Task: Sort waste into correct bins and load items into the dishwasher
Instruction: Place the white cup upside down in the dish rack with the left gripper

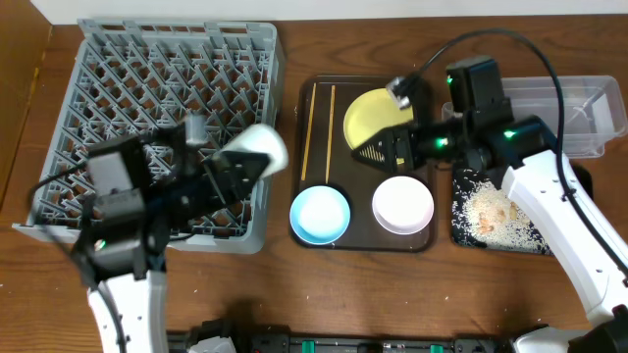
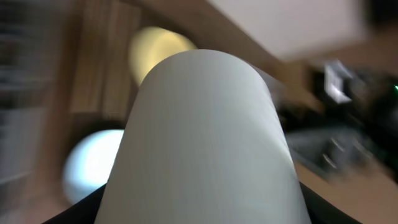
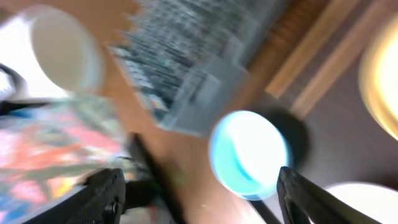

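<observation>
Grey plastic made up the dish rack (image 1: 157,118), which stood at the left of the wooden table (image 1: 294,294) and was the largest item in view. We found the left gripper (image 1: 242,163) pinching the small white cup (image 1: 259,147) above the rack's right edge, toward its near corner. In the left wrist view the cup filled most of the picture, with dark finger parts showing at either side of its base. To the right of the rack lay the dark brown serving tray (image 1: 422,98). It carried the wooden chopsticks (image 1: 319,127) along its left side, the pale yellow plate (image 1: 373,113) at its far end, and the light blue bowl (image 1: 320,214) and the white bowl (image 1: 403,204) side by side at its near end. We noted the right gripper (image 1: 378,150) over the near edge of the plate. Its fingers (image 3: 106,196) were spread wide in the wrist view, with nothing between them. Right of the serving tray, the shallow black tray (image 1: 461,235) held loose white food scraps (image 1: 491,211). The clear plastic tub (image 1: 584,108) sat at the far right, just beyond the black tray. Both wrist views were blurred, and we could read no finer detail from them.
</observation>
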